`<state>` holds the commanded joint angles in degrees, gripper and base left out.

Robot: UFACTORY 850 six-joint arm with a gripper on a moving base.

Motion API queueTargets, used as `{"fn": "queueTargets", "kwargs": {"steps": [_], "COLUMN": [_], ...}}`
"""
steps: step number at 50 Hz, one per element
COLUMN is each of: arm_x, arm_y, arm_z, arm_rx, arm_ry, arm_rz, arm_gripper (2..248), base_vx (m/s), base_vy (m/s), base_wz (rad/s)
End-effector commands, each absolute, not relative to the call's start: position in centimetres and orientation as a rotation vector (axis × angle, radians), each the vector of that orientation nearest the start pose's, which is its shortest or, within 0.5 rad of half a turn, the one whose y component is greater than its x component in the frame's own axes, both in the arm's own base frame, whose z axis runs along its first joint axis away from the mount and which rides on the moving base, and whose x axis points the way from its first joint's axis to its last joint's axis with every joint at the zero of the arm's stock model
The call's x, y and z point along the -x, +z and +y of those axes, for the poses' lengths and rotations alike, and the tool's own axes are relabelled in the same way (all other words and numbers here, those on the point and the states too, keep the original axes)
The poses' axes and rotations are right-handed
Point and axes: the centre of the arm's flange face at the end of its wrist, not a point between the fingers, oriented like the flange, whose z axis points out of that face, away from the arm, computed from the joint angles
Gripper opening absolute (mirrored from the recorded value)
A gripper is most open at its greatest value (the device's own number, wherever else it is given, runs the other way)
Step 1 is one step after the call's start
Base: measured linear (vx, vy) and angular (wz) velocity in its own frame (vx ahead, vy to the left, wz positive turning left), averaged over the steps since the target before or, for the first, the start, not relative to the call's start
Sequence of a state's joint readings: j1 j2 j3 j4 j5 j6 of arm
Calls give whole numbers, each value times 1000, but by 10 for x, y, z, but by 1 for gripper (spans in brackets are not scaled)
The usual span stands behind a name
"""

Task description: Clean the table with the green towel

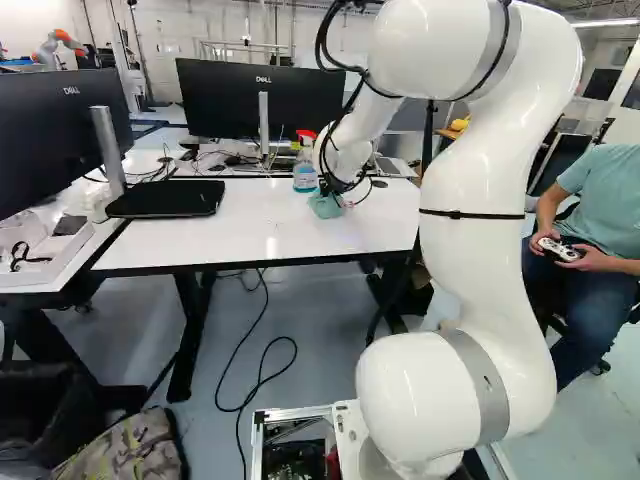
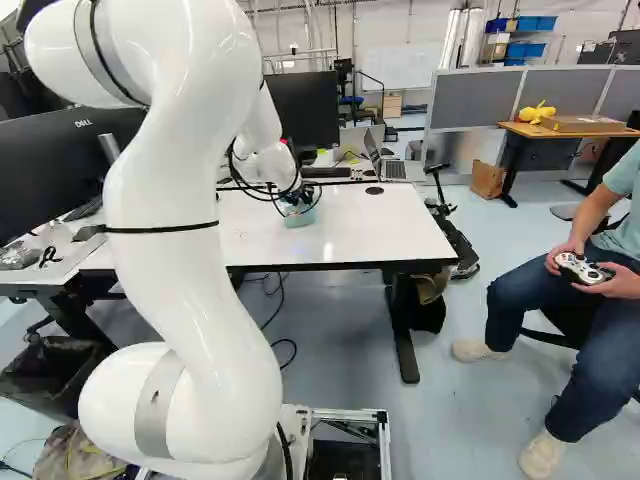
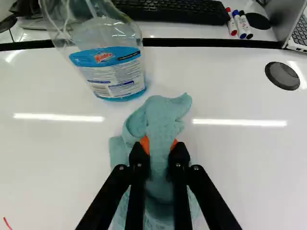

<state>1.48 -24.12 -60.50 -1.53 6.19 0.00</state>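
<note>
- White table (image 3: pixel 240 167) spreads under everything; twelve is straight ahead of the gripper (image 3: pixel 158 146).
- Towel (image 3: pixel 162 117) sits bunched in the grasp, long axis roughly twelve to six.
- Gripper is clenched on it from nine and three.
- Bottle (image 3: pixel 115 72) stands near, at eleven.
- Red mark (image 3: pixel 7 223) lies toward eight; wiping that way probably avoids the bottle.

The towel (image 3: pixel 160 115) is on the desk (image 3: pixel 57 163), in the fingers (image 2: pixel 300 201). From them, the bottle (image 3: pixel 112 72) is at 11 o'clock, the keyboard (image 3: pixel 177 10) at 12.
</note>
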Motion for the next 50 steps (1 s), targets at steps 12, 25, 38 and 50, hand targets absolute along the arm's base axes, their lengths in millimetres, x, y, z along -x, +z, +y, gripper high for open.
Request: {"fn": "queueTargets", "kwargs": {"steps": [12, 25, 38, 50], "arm_x": [-572, -549, -539, -541], "arm_y": [401, 403, 403, 403], "arm_z": [17, 8, -10, -30], "arm_rx": [2931, 2943, 2957, 2968], "arm_ry": [-1120, -1102, -1099, -1105], "arm_rz": [-82, -62, -12, 42], "arm_gripper": [57, 57, 57, 57], "base_vx": [0, 0, 0, 0], "base_vy": [0, 0, 0, 0], "base_wz": [0, 0, 0, 0]}}
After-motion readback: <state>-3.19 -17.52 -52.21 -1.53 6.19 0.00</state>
